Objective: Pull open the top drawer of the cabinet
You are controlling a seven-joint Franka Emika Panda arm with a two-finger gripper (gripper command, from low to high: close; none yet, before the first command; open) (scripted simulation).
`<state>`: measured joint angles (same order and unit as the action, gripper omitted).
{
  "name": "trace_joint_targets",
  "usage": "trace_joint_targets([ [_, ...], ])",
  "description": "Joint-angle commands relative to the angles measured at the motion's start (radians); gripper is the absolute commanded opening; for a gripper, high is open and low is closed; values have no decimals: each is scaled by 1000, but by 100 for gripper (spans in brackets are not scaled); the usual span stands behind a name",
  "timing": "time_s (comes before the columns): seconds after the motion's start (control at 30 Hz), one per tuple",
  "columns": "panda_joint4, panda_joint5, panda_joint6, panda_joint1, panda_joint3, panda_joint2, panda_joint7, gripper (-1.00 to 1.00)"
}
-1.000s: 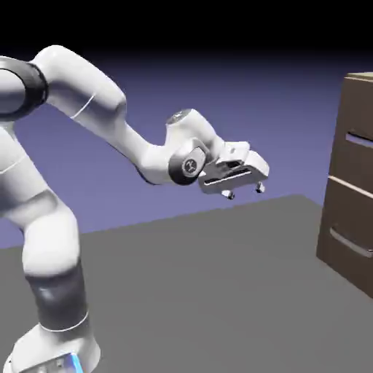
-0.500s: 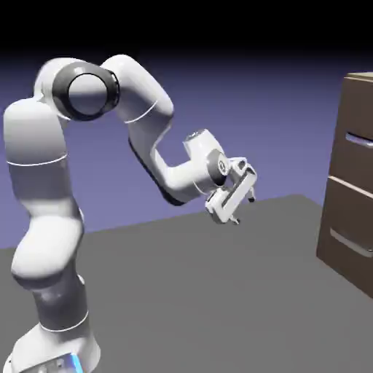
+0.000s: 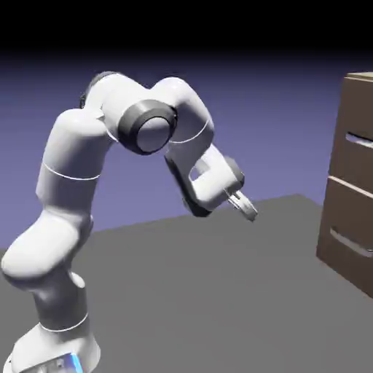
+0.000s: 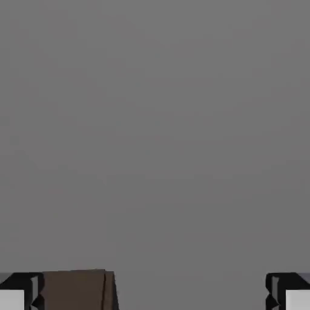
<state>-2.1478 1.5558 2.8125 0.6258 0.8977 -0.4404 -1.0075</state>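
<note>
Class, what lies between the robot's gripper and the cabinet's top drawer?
Nothing stands there: in the exterior view, only open air over bare grey tabletop separates the gripper from the top drawer.

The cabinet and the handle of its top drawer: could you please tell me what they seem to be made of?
The cabinet looks like wood or wood-look board, matte brown, judging by its colour and paler edges. The top drawer's handle seems to be metal, smooth and pale grey, given its bright shine, though glossy plastic is possible.
</note>
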Motion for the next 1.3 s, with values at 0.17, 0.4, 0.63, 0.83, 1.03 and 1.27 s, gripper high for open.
trace_joint_targets([
  [0.17,99,232,-34,95,134,-151,-261,0],
  [0.4,214,503,-73,206,290,-327,-565,0],
  [0.63,329,774,-112,317,447,-503,-870,0],
  [0.83,428,1006,-145,412,581,-653,-1131,0],
  [1.03,521,1225,-177,502,707,-796,-1377,0],
  [1.27,739,1198,-104,355,663,-825,-1440,0],
])
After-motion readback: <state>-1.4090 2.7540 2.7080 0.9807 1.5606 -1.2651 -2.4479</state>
